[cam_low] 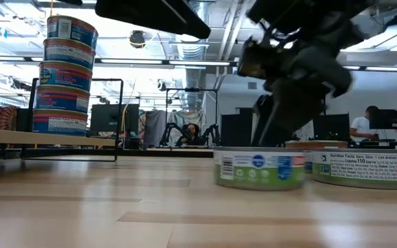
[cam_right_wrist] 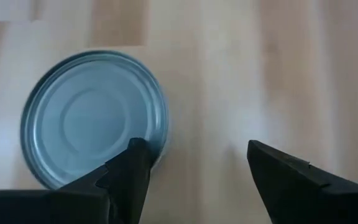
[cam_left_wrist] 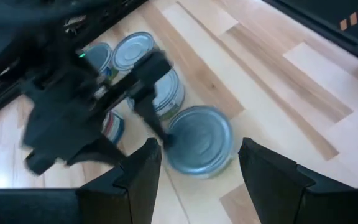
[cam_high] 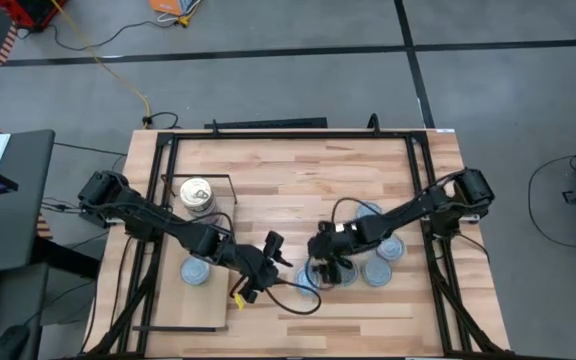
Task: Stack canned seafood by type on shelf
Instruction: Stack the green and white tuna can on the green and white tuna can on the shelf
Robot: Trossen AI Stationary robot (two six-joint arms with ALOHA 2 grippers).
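A stack of several tins [cam_low: 64,76] with a gold top [cam_high: 196,195] stands on the pale shelf [cam_high: 173,310] at the left, inside its black wire frame. A single blue-silver tin [cam_high: 196,271] lies on the shelf nearer the front. Another blue-silver tin [cam_left_wrist: 197,140] rests flat on the tabletop mid-table. My left gripper [cam_left_wrist: 197,168] is open above and short of it. My right gripper [cam_right_wrist: 194,162] is open and points down just beside that tin [cam_right_wrist: 95,118], which lies outside its fingers. My right gripper comes at the tin slanting from above. One finger [cam_right_wrist: 132,165] overlaps the tin's rim [cam_right_wrist: 160,140] in the wrist view. Whether that finger touches the rim I cannot tell. The tin sits flat on the table.
Several more blue-silver tins [cam_high: 383,260] lie flat on the table's right half, behind my right gripper, and show in the left wrist view as tins [cam_left_wrist: 132,50]. A green-labelled tin [cam_low: 259,167] is nearest the low camera. A black frame [cam_high: 288,135] borders the tabletop.
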